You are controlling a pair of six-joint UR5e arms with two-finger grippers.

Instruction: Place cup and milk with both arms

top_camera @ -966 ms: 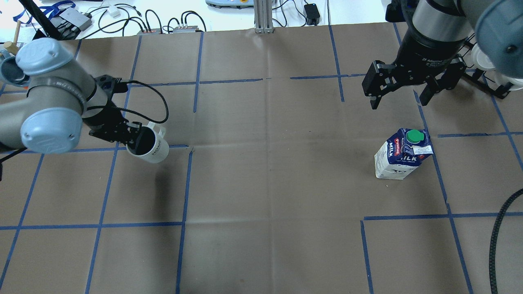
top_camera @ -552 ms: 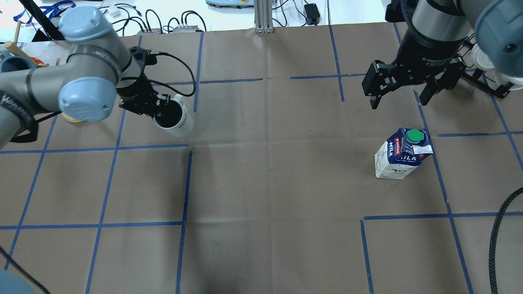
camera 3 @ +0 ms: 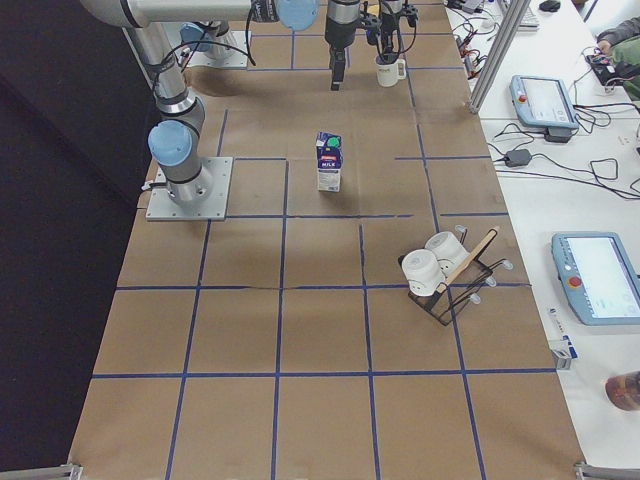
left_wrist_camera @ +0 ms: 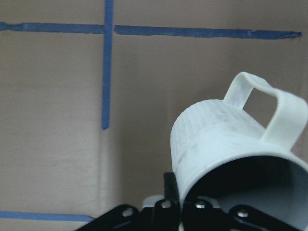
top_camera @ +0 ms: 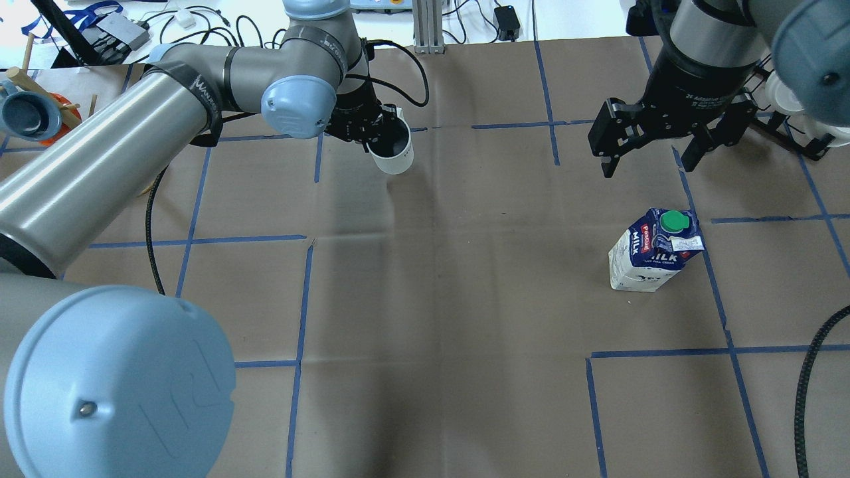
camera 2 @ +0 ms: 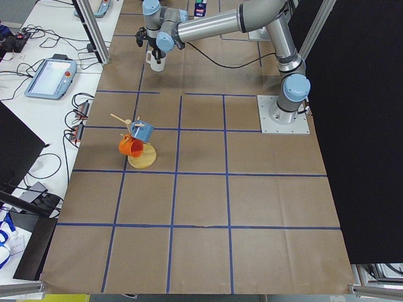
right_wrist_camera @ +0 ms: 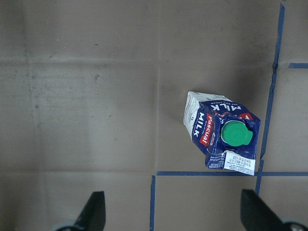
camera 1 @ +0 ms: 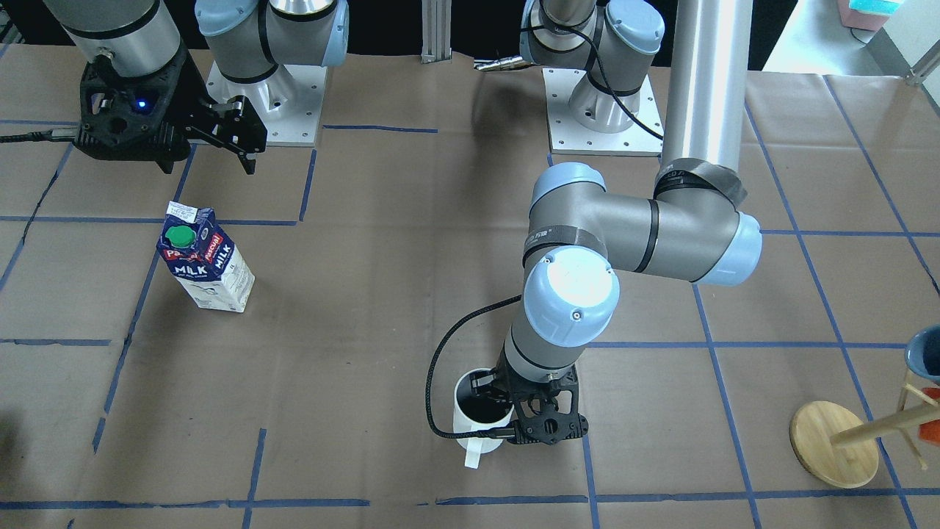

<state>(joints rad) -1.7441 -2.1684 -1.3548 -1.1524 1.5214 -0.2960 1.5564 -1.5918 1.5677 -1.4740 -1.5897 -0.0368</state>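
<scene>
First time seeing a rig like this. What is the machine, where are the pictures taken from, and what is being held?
Two grey jointed robot arms stand at a table covered in brown paper with blue tape lines. Four fixed cameras look from behind the robot, across the table, and each table end; two more ride on the wrists. The left gripper pinches the rim of a white ceramic mug with a dark inside, apparently lifted off the paper. The right gripper hangs open and empty near an upright blue-and-white milk carton with a green cap.
</scene>
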